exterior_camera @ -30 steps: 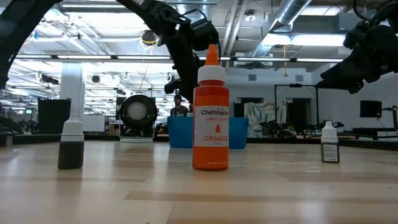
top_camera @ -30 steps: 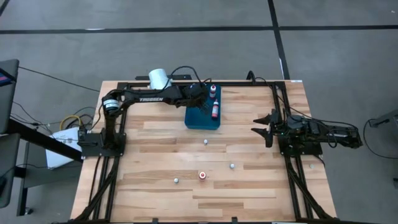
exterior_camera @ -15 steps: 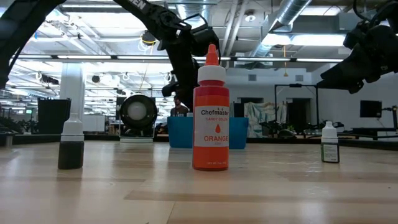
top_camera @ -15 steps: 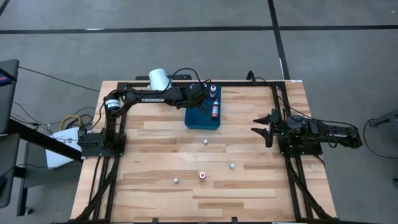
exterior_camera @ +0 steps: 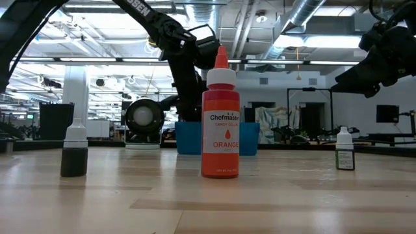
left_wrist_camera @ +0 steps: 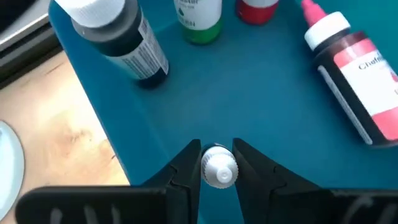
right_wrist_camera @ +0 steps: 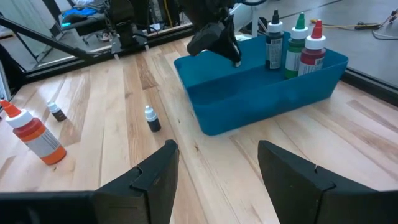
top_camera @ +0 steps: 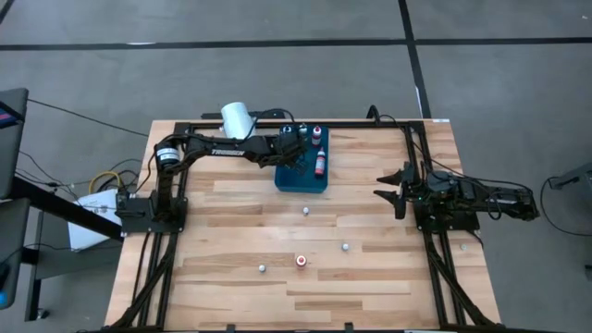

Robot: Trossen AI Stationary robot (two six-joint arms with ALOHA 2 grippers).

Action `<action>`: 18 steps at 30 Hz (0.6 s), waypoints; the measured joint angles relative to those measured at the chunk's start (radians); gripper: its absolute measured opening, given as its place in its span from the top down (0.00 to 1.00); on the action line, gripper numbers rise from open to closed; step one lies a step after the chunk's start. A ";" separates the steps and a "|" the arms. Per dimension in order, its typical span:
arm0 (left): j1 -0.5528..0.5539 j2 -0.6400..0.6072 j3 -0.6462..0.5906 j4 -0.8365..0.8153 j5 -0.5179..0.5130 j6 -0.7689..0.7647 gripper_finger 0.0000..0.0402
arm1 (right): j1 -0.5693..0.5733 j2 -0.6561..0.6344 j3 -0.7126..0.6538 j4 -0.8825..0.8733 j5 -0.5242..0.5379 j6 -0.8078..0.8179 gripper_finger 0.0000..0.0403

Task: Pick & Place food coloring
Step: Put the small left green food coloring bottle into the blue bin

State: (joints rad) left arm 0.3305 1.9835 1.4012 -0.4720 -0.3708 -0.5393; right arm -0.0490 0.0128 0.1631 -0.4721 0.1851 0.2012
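Observation:
My left gripper (left_wrist_camera: 217,163) is shut on a small white-capped food coloring bottle (left_wrist_camera: 219,169) over the blue tray (top_camera: 298,178) at the table's far middle; the right wrist view shows this gripper (right_wrist_camera: 231,55) just above the tray's rim. Standing in the tray are a dark bottle (left_wrist_camera: 121,37), a green one (left_wrist_camera: 199,18) and a red one (left_wrist_camera: 258,9); a pink one (left_wrist_camera: 357,84) lies on the floor. An orange bottle (top_camera: 302,261) and three tiny bottles (top_camera: 306,211) (top_camera: 345,247) (top_camera: 262,268) stand on the table. My right gripper (right_wrist_camera: 214,180) waits open at the right edge. My left gripper pinches the small bottle's white cap (left_wrist_camera: 219,177) between its two fingertips. The fingers slant down from the table's left. The bottle's body is hidden behind the cap and fingers. It hangs over the tray's floor; whether it touches the floor I cannot tell.
A large white cylinder (top_camera: 237,117) lies at the far left edge, beside the left arm. Black frame rails (top_camera: 370,124) run along the far edge and down both sides. Bare wood lies between the tray and the loose bottles.
My left gripper has sunk toward the blue tray with the small bottle held in its shut fingers, and the arm now stands lower in the low view. The right arm has kept still.

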 joint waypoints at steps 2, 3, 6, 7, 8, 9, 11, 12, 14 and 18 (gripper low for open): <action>0.000 0.000 -0.007 0.019 -0.004 -0.001 0.84 | 0.000 0.000 0.000 0.000 0.000 0.000 0.49; 0.000 0.000 -0.013 0.034 -0.008 0.000 0.84 | 0.000 0.000 0.000 0.000 0.000 0.000 0.49; 0.000 0.000 -0.028 0.053 -0.026 -0.001 0.84 | 0.000 0.000 0.000 0.000 0.000 0.000 0.49; 0.000 0.000 -0.035 0.065 -0.029 -0.002 0.84 | 0.000 0.000 0.000 0.000 0.000 0.000 0.49; 0.000 0.000 -0.045 0.077 -0.029 -0.002 0.84 | 0.000 0.000 0.000 0.000 0.000 0.000 0.49; 0.000 0.000 -0.052 0.078 -0.028 -0.003 0.84 | 0.000 0.000 0.000 0.000 -0.001 0.000 0.49; 0.000 0.000 -0.063 0.078 -0.029 -0.006 0.84 | 0.000 0.000 0.000 0.000 -0.001 0.000 0.49; 0.000 0.000 -0.064 0.078 -0.031 -0.009 0.84 | 0.000 0.000 0.000 0.000 -0.001 0.000 0.49; 0.000 0.000 -0.064 0.076 -0.035 -0.009 0.84 | 0.000 0.000 0.000 0.000 -0.001 0.000 0.49; 0.000 0.000 -0.064 0.079 -0.046 -0.009 0.84 | 0.000 0.000 0.000 0.000 -0.001 0.000 0.49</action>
State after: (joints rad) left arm 0.3309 1.9835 1.3374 -0.3931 -0.4173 -0.5480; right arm -0.0490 0.0128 0.1631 -0.4721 0.1841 0.2016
